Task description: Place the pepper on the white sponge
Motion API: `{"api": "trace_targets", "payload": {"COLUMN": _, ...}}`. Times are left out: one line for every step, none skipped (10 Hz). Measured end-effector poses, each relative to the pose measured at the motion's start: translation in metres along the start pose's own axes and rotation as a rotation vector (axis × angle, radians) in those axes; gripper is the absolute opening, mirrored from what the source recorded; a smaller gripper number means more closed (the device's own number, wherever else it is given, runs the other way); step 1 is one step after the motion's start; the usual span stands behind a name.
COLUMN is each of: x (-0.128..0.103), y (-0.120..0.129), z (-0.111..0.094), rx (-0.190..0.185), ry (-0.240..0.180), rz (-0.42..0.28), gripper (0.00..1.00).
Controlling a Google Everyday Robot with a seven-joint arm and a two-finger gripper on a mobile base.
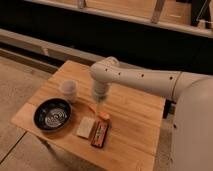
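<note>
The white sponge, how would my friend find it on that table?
Find the wooden table, then the black bowl near its front edge. Between the bowl and a dark red-brown block lies the white sponge, just in front of the orange pepper under the gripper. It is the only pale, flat pad there.

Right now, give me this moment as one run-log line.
gripper: directly over pepper | pepper: on table, beside white sponge, not on it | white sponge: nothing on it | placement: not done
</note>
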Motion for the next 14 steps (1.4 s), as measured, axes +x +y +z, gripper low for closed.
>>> {"api": "trace_targets", "payload": {"x": 0.001, "y": -0.001, "z": 0.002, "rx": -0.004, "ry": -0.003, "rz": 0.004, "gripper": 0.65}}
{"api": "trace_targets", "payload": {"x": 0.005, "y": -0.002, "z": 0.005, "rx": -0.007, "ry": -0.003, "rz": 0.015, "gripper": 0.65}}
{"api": "trace_targets", "payload": {"x": 0.009, "y": -0.004, "z": 0.007, "rx": -0.011, "ry": -0.006, "rz": 0.028, "gripper": 0.65}}
{"api": "trace_targets", "payload": {"x": 0.013, "y": -0.005, "z": 0.010, "rx": -0.016, "ry": -0.009, "rz": 0.041, "gripper": 0.65}}
{"api": "trace_targets", "payload": {"x": 0.017, "y": -0.006, "z": 0.012, "rx": -0.021, "ry": -0.014, "rz": 0.052, "gripper": 0.65}}
{"api": "trace_targets", "payload": {"x": 0.019, "y": -0.004, "z": 0.017, "rx": -0.035, "ry": -0.017, "rz": 0.062, "gripper": 0.65}}
{"api": "trace_targets", "payload": {"x": 0.018, "y": -0.003, "z": 0.023, "rx": -0.045, "ry": -0.026, "rz": 0.068, "gripper": 0.65}}
{"api": "trace_targets", "payload": {"x": 0.016, "y": -0.002, "z": 0.026, "rx": -0.051, "ry": -0.032, "rz": 0.069, "gripper": 0.65}}
{"api": "trace_targets", "payload": {"x": 0.012, "y": -0.001, "z": 0.030, "rx": -0.057, "ry": -0.041, "rz": 0.067, "gripper": 0.65}}
{"api": "trace_targets", "payload": {"x": 0.010, "y": 0.001, "z": 0.033, "rx": -0.064, "ry": -0.046, "rz": 0.067, "gripper": 0.65}}
{"api": "trace_targets", "payload": {"x": 0.010, "y": 0.002, "z": 0.036, "rx": -0.069, "ry": -0.047, "rz": 0.066, "gripper": 0.65}}
{"api": "trace_targets", "payload": {"x": 0.010, "y": 0.003, "z": 0.040, "rx": -0.078, "ry": -0.048, "rz": 0.069, "gripper": 0.65}}
{"api": "trace_targets", "payload": {"x": 0.011, "y": 0.003, "z": 0.043, "rx": -0.085, "ry": -0.048, "rz": 0.072, "gripper": 0.65}}
{"api": "trace_targets", "payload": {"x": 0.012, "y": 0.004, "z": 0.047, "rx": -0.096, "ry": -0.048, "rz": 0.076, "gripper": 0.61}}
